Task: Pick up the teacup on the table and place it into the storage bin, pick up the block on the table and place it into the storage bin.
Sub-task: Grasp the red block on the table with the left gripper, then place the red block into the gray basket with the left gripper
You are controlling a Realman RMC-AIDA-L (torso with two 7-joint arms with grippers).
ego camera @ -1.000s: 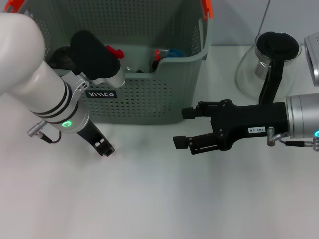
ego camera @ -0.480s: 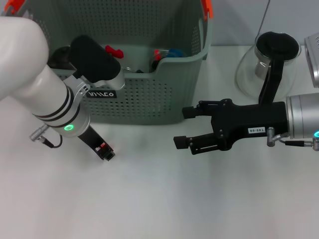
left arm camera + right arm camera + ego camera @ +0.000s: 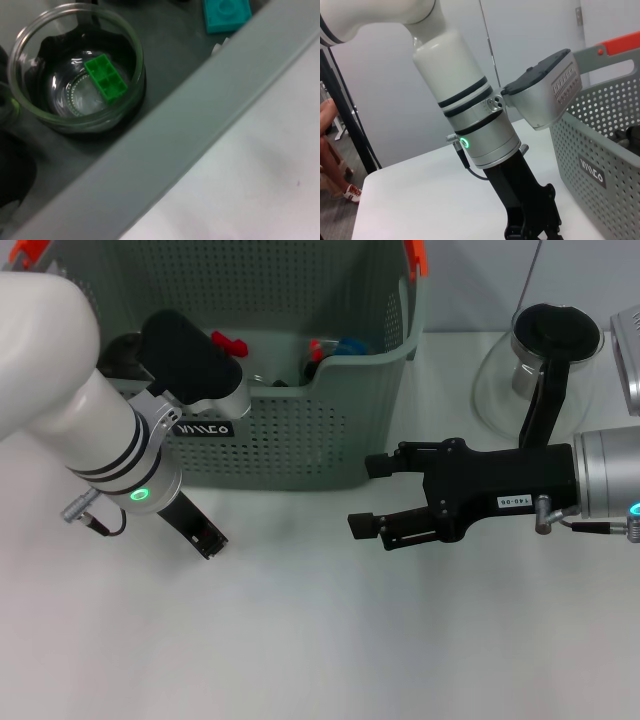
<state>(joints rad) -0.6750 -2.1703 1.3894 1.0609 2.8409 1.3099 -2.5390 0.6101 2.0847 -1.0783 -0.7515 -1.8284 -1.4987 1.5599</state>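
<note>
The grey-green storage bin (image 3: 310, 435) stands at the back centre of the white table. In the left wrist view a clear glass teacup (image 3: 30, 107) sits inside the bin, behind its rim (image 3: 200, 125), with a green block (image 3: 106, 78) lying in it. A teal block (image 3: 226, 13) lies on the bin floor beside it. My left gripper (image 3: 205, 538) points down at the table just in front of the bin's left front corner; it also shows in the right wrist view (image 3: 530, 231). My right gripper (image 3: 367, 497) is open and empty, well above the table right of the bin.
A glass carafe (image 3: 500, 390) with a black handle and lid stands at the back right, behind my right arm. A grey device (image 3: 628, 355) sits at the right edge. Small red and blue items (image 3: 335, 346) lie in the bin.
My left gripper has shifted slightly in front of the bin, and a red spot seen at its tip no longer shows. The right arm has not moved.
</note>
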